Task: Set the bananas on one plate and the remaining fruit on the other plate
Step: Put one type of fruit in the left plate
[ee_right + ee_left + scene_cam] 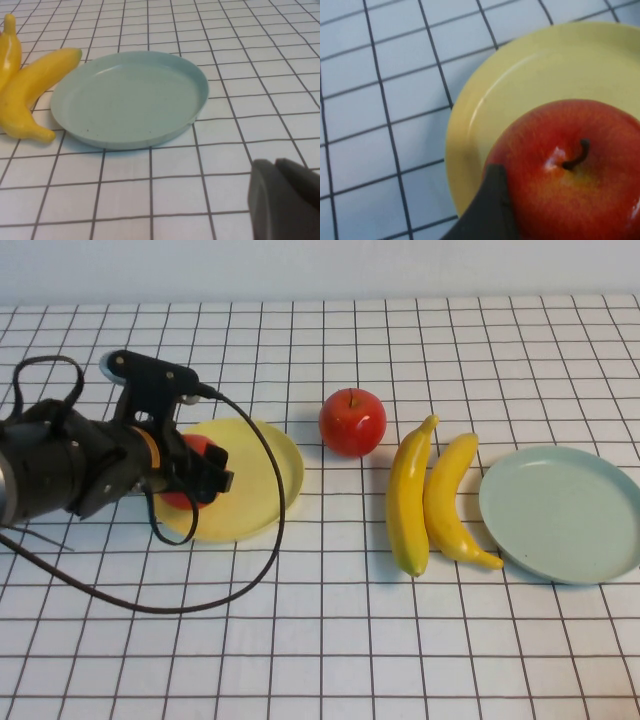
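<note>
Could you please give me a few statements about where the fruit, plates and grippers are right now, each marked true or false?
1. One apple sits on the yellow plate. True.
2. Both bananas lie on the blue-green plate. False: they lie on the table beside it, and that plate holds nothing.
3. The left gripper is over the yellow plate at the apple. True.
4. The second apple is on the yellow plate too. False: it stands on the table between that plate and the bananas.
5. The right gripper holds a banana. False: it is shut, empty, near the blue-green plate.
</note>
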### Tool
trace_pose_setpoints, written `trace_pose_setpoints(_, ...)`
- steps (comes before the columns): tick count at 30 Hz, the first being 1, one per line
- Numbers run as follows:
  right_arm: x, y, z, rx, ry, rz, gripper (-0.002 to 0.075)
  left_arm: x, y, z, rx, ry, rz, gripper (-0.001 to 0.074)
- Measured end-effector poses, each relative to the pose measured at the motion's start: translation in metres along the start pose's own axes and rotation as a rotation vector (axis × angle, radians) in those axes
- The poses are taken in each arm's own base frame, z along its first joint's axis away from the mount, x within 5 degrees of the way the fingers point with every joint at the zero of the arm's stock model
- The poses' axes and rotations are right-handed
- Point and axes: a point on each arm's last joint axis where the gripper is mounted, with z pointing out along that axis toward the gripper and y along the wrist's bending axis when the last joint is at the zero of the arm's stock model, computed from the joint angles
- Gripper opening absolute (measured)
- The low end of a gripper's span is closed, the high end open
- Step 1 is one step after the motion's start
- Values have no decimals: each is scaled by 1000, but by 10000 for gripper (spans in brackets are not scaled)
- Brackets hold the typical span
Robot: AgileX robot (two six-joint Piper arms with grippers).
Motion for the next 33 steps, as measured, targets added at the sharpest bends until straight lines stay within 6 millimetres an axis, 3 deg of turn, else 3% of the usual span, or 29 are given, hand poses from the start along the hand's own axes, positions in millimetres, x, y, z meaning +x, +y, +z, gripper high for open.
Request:
trace_pose_setpoints(3,0,0,0,0,0,0,-16,8,-2,12,2,43,-4,603)
trace_pose_setpoints(15,0,0,0,0,0,0,-16,-4,8,6,-75,142,-22,606)
trace_pose_setpoints(21,0,0,0,0,0,0,-16,-18,9,2,-74,118,-68,606)
trace_pose_setpoints(29,0,0,0,0,0,0,-16,-18,7,3,-58,110,-97,609)
trace_pose_setpoints(33,0,0,0,0,0,0,-16,-19,5,3,-44,104,-89,664)
